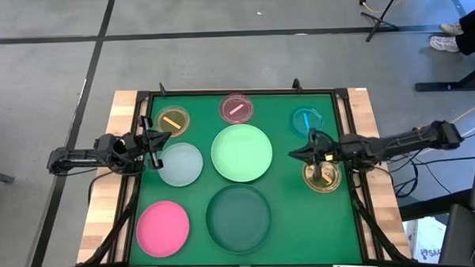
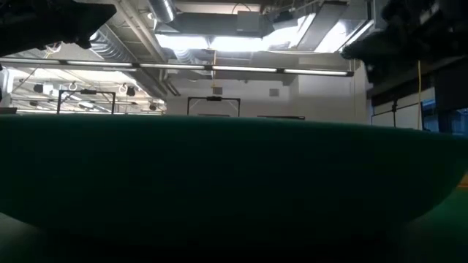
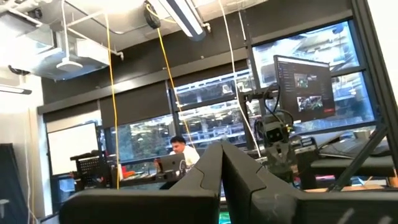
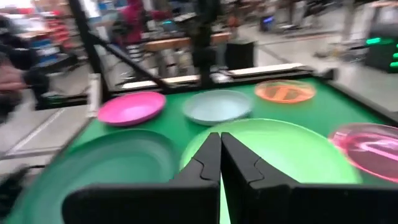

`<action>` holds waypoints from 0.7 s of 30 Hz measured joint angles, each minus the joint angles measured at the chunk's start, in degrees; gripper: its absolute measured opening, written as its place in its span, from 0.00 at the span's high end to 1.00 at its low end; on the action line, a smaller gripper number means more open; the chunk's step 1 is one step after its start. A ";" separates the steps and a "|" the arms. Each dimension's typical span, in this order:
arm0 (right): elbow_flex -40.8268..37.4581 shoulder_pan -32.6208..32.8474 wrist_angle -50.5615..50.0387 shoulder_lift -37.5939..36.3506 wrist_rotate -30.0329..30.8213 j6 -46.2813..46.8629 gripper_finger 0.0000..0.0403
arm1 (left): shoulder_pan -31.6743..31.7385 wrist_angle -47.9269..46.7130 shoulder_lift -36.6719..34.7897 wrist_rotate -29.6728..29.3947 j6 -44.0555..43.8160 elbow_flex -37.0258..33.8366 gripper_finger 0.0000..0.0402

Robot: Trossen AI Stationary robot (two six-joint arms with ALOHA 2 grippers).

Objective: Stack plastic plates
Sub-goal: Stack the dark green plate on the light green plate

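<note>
On the green mat lie the large light green plate, the dark green plate, the hot pink plate, the medium pale blue-white plate and small amber, pink, cyan and yellow plates, each flat on its base. My left gripper is shut and empty, raised by the pale plate's left rim. My right gripper is shut and empty, between the light green and yellow plates, pointing at the light green plate.
A dark frame runs round the mat, with wooden table edges at left and right. The dark green plate's rim fills the low view. A person sits at a laptop far beyond the table.
</note>
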 joint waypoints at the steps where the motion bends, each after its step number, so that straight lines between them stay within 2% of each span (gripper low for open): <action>1: 1.29 0.04 -0.07 1.89 -0.62 0.51 1.00 | 0.00 0.00 0.00 0.00 0.04 0.00 1.00; 7: 8.29 1.13 0.11 14.10 -5.97 2.61 1.00 | 0.00 -0.02 0.00 -0.35 0.47 0.00 1.00; 13: 17.47 6.05 -3.69 26.65 -5.40 1.08 1.00 | 0.00 -0.15 0.00 -0.33 0.48 0.00 1.00; 21: 29.15 10.51 -9.74 38.00 -1.34 3.45 1.00 | 0.00 -0.38 0.00 1.70 -1.95 0.00 1.00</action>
